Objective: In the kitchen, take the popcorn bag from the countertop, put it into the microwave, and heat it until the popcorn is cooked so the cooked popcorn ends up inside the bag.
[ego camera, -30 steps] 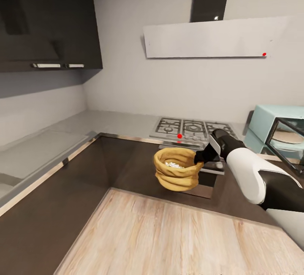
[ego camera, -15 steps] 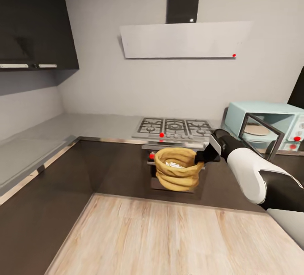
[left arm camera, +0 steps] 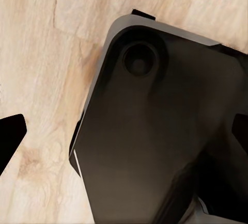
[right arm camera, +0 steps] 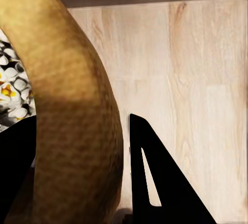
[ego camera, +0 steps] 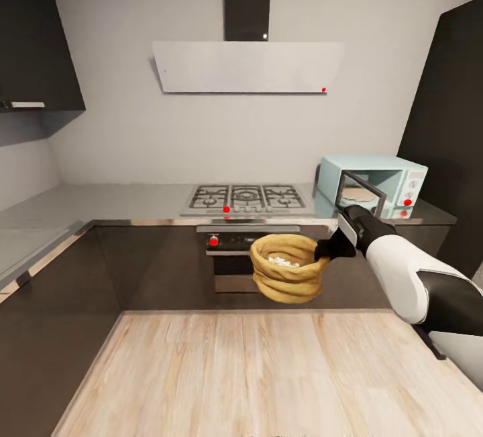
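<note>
The tan popcorn bag [ego camera: 287,277] hangs in the air in front of the dark oven, upright, with white popcorn [ego camera: 282,262] inside. My right gripper [ego camera: 327,252] is shut on its thick rim from the right. In the right wrist view the rim [right arm camera: 72,126] sits between my two dark fingers [right arm camera: 155,182], and popcorn [right arm camera: 13,90] shows inside. The pale mint microwave [ego camera: 396,179] stands on the grey countertop [ego camera: 127,196] at the right, its glass door swung open. My left gripper [left arm camera: 124,133] hangs open over the robot's dark base and the wooden floor.
A grey gas hob [ego camera: 245,197] lies in the counter, with the dark oven [ego camera: 225,269] below it and a white hood [ego camera: 248,67] above. A tall dark unit [ego camera: 449,122] rises right of the microwave. Dark cabinets run along the left. Wooden floor [ego camera: 235,370] lies ahead.
The whole view has swung to the right, so the camera moved: the hob and microwave now sit further left in the picture. The bag stays in my right gripper.
</note>
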